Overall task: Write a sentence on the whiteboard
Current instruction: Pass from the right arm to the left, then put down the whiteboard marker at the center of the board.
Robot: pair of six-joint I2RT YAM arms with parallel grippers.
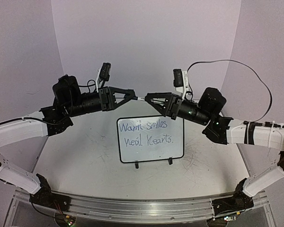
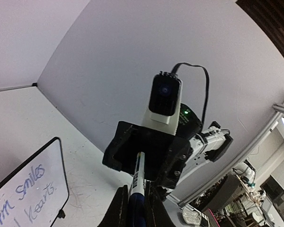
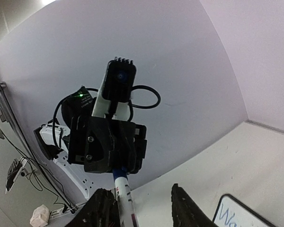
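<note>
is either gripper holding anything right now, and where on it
The left gripper is shut on the marker, clamping its blue end. The right gripper is open, its fingers apart either side of the white barrel, not gripping it.

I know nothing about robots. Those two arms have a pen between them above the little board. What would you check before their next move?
1. Is the sentence on the whiteboard finished: ok, two blue lines.
2. Is the left gripper shut on the marker: ok.
3. Is the right gripper open: ok, fingers wide apart.
4. Is the marker free of those fingers: cannot tell, it runs close along one.
5. Are both grippers apart from the whiteboard: ok.
6. Is the marker capped: cannot tell.
</note>
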